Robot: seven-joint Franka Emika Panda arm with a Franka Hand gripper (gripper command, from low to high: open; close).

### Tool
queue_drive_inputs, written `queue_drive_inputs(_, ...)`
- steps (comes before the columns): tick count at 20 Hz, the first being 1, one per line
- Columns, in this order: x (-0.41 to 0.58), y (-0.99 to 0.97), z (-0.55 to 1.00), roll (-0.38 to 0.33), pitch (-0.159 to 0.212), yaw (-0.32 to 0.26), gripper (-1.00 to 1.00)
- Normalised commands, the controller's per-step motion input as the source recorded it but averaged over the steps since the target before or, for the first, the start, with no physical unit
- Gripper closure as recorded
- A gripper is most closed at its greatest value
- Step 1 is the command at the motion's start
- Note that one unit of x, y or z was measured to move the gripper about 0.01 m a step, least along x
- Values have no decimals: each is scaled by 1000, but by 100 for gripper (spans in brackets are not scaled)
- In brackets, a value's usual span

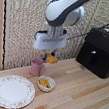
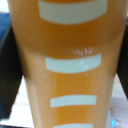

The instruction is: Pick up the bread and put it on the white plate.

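Observation:
My gripper [image 1: 50, 57], a white block with dark-blue fingertips, is shut on the bread [image 1: 52, 59], a small golden-orange piece. It holds the bread in the air above the table, over the gap between the pink mug and the small bowl. The white plate [image 1: 13, 91], large with a patterned rim, lies bare at the front on the exterior view's left, below and to the left of the gripper. In the wrist view the bread [image 2: 70, 45] fills the frame as an orange surface with pale bars, and dark shapes flank it at both edges.
A pink mug [image 1: 37, 67] stands just under and left of the gripper. A small white bowl [image 1: 46, 83] with paler yellow pieces sits right of the plate. A black appliance [image 1: 100, 50] stands at the back right. A woven screen backs the wooden table [image 1: 79, 95].

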Motion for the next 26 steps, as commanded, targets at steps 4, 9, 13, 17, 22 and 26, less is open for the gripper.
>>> queue_drive_inputs(4,192,1000,-275,-15,0,0,100)
queue_drive_inputs(9,251,994,-395,-6,0,3,100)
queue_drive_inputs(13,264,893,-464,-30,-18,22,100)
queue_drive_inputs(17,288,544,-421,-86,-80,50,100)
queue_drive_inputs(22,330,278,-347,-71,-47,116,100)
queue_drive_inputs(26,338,135,-289,-146,-47,163,100)
